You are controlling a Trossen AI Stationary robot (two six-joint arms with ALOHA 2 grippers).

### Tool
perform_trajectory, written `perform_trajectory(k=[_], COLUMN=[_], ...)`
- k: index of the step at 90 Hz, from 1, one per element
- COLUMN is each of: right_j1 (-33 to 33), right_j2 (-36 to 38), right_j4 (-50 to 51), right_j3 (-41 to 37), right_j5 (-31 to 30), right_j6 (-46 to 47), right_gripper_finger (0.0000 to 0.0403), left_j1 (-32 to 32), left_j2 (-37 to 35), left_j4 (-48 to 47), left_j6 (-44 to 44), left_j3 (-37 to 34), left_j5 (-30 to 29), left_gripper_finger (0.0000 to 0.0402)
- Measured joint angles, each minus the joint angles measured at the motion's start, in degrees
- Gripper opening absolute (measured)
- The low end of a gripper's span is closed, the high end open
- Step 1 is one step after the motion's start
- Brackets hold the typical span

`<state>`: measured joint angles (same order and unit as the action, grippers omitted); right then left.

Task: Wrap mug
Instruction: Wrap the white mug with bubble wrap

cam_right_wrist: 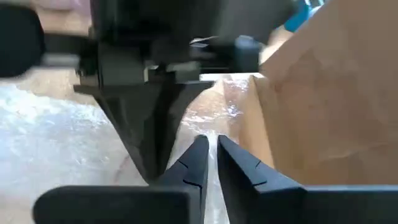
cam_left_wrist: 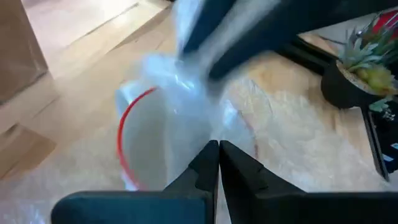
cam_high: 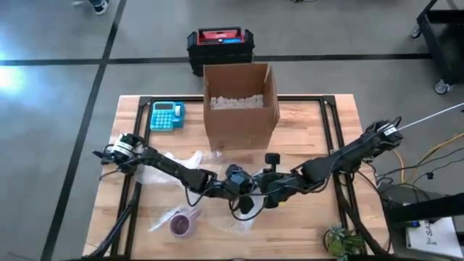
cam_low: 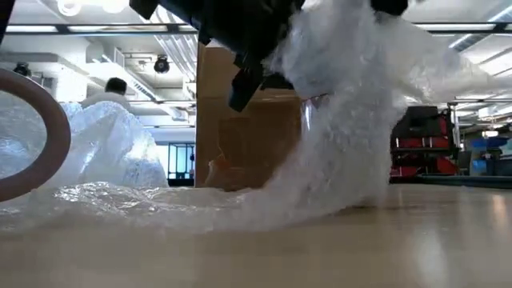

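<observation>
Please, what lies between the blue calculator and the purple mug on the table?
In the high view, the left arm and crumpled bubble wrap lie between the calculator and the mug.

Both arms stretched inward, meeting at table centre front. Left gripper (cam_left_wrist: pixel 218 149) jaws nearly closed, tips almost touching. Right gripper (cam_right_wrist: pixel 210 144) jaws likewise pinched close, facing left gripper, just beside it.

Both arms (cam_high: pixel 174 170) were dark, jointed links with white bands near the bases; the fingers (cam_left_wrist: pixel 208 165) were black, tapering wedges.
</observation>
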<state>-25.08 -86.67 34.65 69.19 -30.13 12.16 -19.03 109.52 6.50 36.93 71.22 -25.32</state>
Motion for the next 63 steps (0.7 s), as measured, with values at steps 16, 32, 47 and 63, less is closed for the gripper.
perform_trajectory(k=[16, 32, 47, 63], right_j1=[0.00, 0.00, 1.01, 2.92], right_j2=[0.02, 0.15, 0.07, 0.65], right_j4=[11.23, 19.78, 21.10, 16.06], right_j3=[5.24, 6.86, 1.35, -3.09], right_j5=[0.16, 5.50, 0.61, -6.21], right_j6=[0.81, 0.04, -0.74, 1.75], right_gripper_finger=[0.0089, 0.0136, 0.0152, 0.0140], left_j1=[0.02, 0.02, 0.02, 0.02], left_j2=[0.03, 0.03, 0.03, 0.03], left_j4=[0.18, 0.53, 0.99, 1.55], left_j6=[0.73, 1.35, 1.35, 1.37], left_j3=[-0.20, -0.22, -0.22, -0.22], left_j5=[-0.24, -0.26, -0.26, -0.25], left_gripper_finger=[0.0000, 0.0000, 0.0000, 0.0000])
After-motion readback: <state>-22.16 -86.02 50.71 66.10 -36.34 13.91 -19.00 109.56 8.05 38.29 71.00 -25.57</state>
